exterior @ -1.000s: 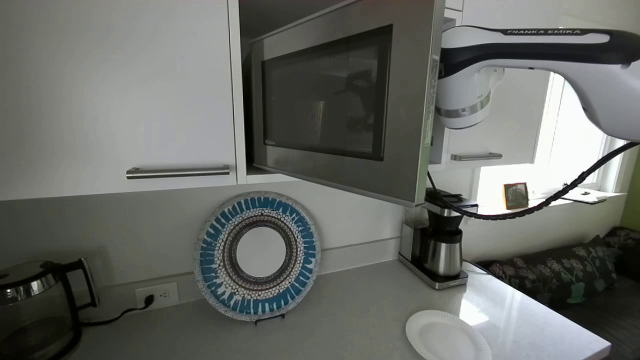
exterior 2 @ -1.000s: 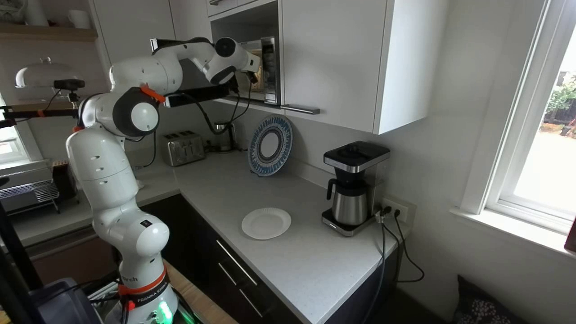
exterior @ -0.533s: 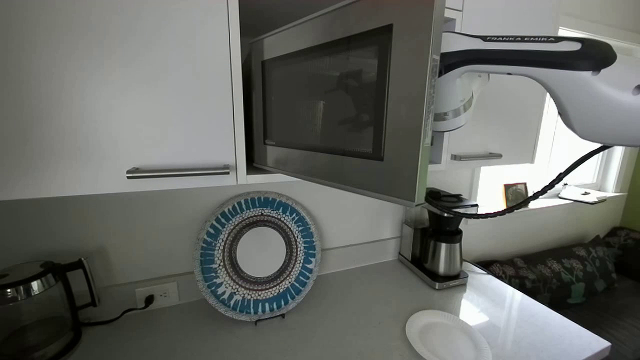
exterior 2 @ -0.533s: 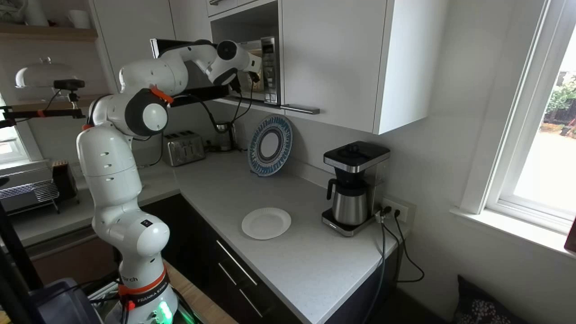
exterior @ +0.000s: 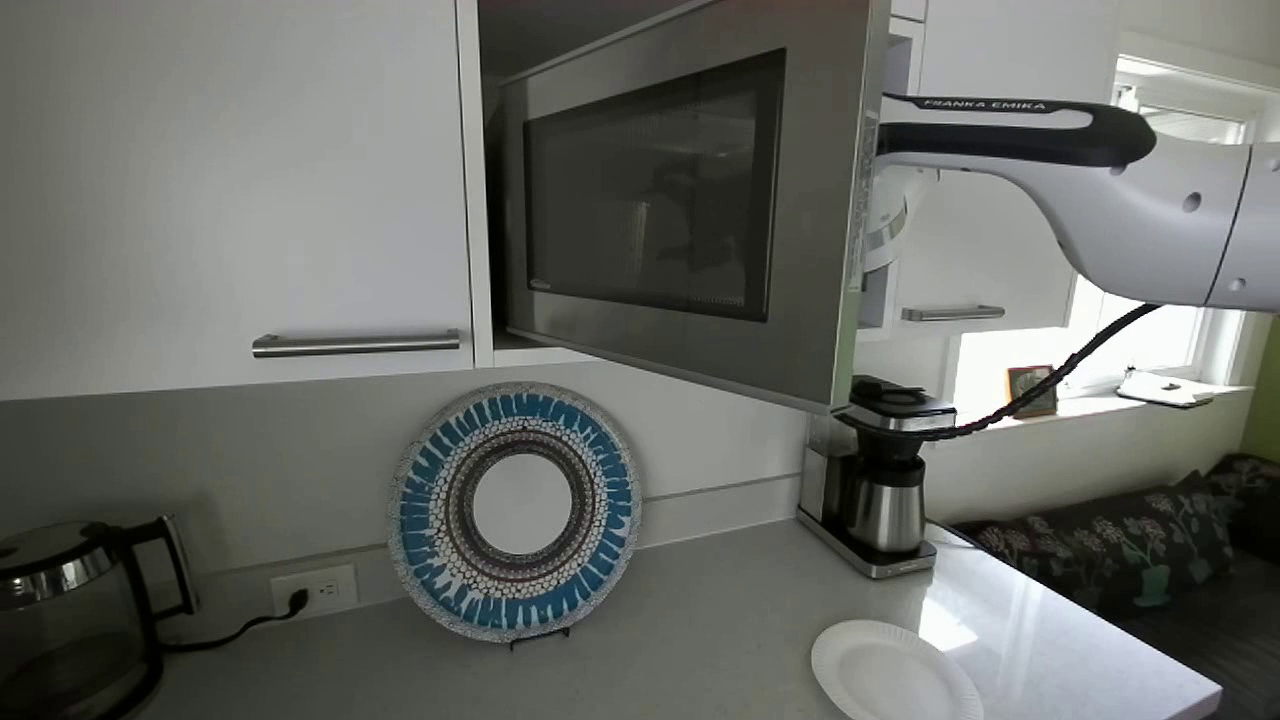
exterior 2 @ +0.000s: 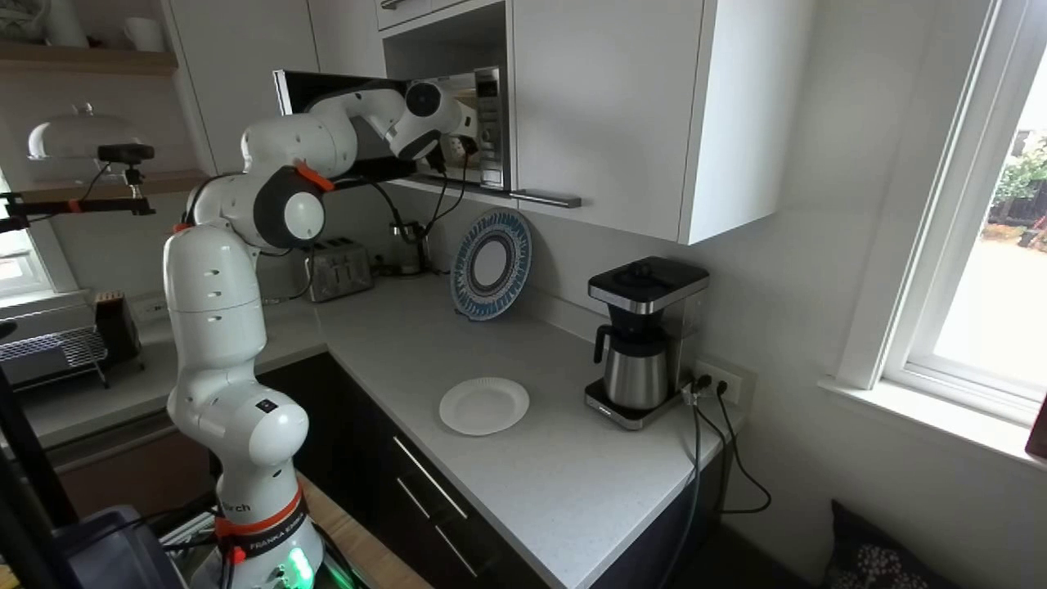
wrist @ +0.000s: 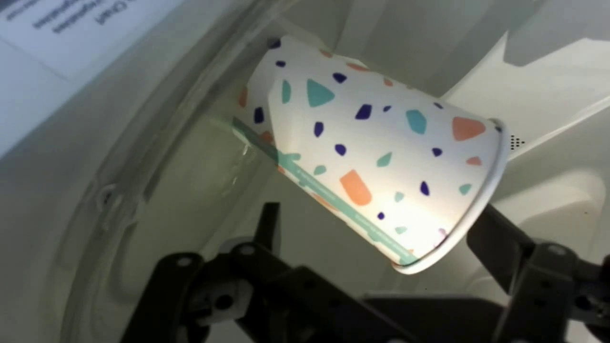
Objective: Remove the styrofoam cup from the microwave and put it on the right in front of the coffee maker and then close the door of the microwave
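Microwave door (exterior: 690, 200): It is wide open in both exterior views, so that part is done. Pushing it closed is the very last job, and it is left to do.

Microwave (exterior 2: 492, 123): The robot arm (exterior 2: 214, 327) reaches into it, and the wrist view looks at the inside.

Speckled white cup (wrist: 376, 157): It is inside the microwave, on what looks like the glass turntable (wrist: 190, 200). I think it stands on its bottom and only the wrist view leans. Taking it out is not done yet.

Gripper (wrist: 379, 216): Its fingers (wrist: 500, 243) are spread far apart, and I see nothing held in them. One finger is just beside the cup's rim, and I can't tell if it touches. The other has a gap between it and the cup. My guess is that the grab comes next.

Coffee maker (exterior 2: 642, 343): It stands on the counter (exterior 2: 564, 466). The cup must end up in front of it, on the right, so the lifting, carrying and setting down are all left. I'd say the job is nearer its start than its end.

Paper plate (exterior 2: 484, 406): It lies flat on the counter, near the coffee maker but not touching it.
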Tool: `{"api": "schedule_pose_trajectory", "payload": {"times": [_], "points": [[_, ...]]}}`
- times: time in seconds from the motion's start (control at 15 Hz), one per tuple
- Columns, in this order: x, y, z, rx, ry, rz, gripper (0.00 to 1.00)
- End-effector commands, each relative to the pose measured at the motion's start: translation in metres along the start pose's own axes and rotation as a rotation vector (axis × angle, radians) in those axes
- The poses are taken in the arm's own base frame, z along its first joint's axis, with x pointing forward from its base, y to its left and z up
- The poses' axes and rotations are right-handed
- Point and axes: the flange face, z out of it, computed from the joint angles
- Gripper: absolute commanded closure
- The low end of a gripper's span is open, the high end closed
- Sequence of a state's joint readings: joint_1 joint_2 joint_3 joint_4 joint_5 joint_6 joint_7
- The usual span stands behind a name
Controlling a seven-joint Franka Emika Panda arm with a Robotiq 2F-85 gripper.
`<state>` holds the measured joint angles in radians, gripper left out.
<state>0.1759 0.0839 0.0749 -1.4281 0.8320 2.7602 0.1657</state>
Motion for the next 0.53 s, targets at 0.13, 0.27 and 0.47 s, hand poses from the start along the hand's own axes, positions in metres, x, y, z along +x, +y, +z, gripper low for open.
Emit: {"api": "schedule_pose_trajectory", "payload": {"times": [0.13,0.27,0.47], "points": [[-0.001,-0.009,0.004,0.005,0.01,-0.003,0.22],[-0.003,-0.011,0.001,-0.006,0.005,-0.014,0.31],[-0.006,-0.012,-0.003,-0.056,0.013,-0.025,0.56]]}}
